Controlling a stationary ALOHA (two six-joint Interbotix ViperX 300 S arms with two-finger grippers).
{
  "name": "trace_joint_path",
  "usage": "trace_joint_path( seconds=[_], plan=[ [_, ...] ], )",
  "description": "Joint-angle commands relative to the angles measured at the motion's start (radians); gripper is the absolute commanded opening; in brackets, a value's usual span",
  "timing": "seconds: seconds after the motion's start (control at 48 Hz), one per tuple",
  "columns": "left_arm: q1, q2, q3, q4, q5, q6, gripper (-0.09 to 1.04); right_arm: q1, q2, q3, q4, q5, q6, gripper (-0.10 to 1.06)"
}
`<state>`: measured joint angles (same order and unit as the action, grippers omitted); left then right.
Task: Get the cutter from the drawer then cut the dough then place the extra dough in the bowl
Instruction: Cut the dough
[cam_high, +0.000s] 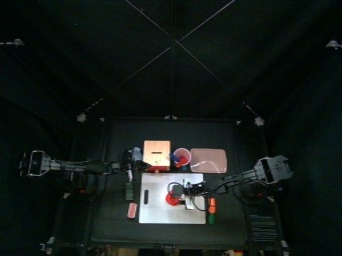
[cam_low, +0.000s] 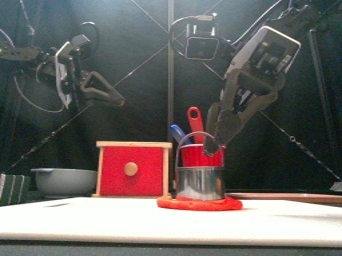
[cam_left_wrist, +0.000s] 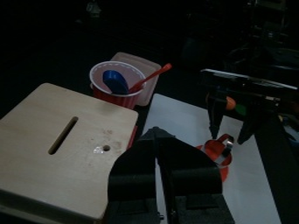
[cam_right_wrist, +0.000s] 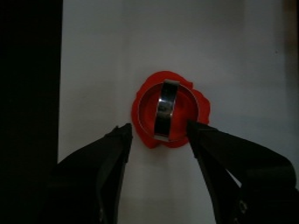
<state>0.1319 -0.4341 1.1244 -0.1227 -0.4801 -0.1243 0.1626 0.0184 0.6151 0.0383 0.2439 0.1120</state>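
Right gripper (cam_right_wrist: 162, 126) sits straight over the cutter (cam_low: 201, 181), fingers (cam_right_wrist: 105, 162) spread wide, one either side, holding nothing. From the front the tips are up by the wire handle, and I can't tell if they touch it. Cutter stands upright in the middle of the red dough (cam_low: 201, 204), with a ragged dough rim showing all round it. Dough is roughly centred on the white board (cam_high: 158, 216), with bare white margin on every side. Widest free strips are toward 3 and 9 o'clock. At the board's 3 o'clock edge there's a small red-orange toy (cam_high: 211, 206), too small to identify. Off the board at 9 o'clock, a small pink bit (cam_high: 131, 210) lies on the counter (cam_high: 107, 222). Behind the board: wooden box (cam_low: 134, 168) at about 11 o'clock from the dough, red drawer front facing forward. Red cup (cam_low: 203, 157) with the knives is at 12, close behind the cutter from the front. Pink tray (cam_high: 211, 158) at 1 o'clock. Blue-grey bowl (cam_low: 60, 181) is at 10 o'clock, just beside the box on its outer side. Left gripper (cam_left_wrist: 162, 144) hangs high above the box, well clear of the board. It's nearly closed.
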Motion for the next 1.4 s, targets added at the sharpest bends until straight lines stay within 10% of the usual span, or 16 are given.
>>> trace_joint_path(
  seconds=[0.021,0.854,1.146,1.396],
  plan=[
    [-0.002,-0.003,-0.011,0.002,-0.009,0.002,0.3,0.0,-0.038,-0.009,0.0,0.002,-0.003,0.91],
    [-0.135,-0.026,-0.005,0.087,-0.008,0.006,0.48,0.0,-0.244,0.11,-0.026,-0.146,0.006,0.91],
    [-0.164,0.017,-0.026,0.183,-0.049,0.02,0.75,0.006,-0.273,0.282,0.091,-0.443,0.005,0.91],
    [-0.181,0.12,-0.025,0.258,-0.218,0.083,0.78,0.063,-0.241,0.367,0.212,-0.676,-0.009,0.91]
  ],
)
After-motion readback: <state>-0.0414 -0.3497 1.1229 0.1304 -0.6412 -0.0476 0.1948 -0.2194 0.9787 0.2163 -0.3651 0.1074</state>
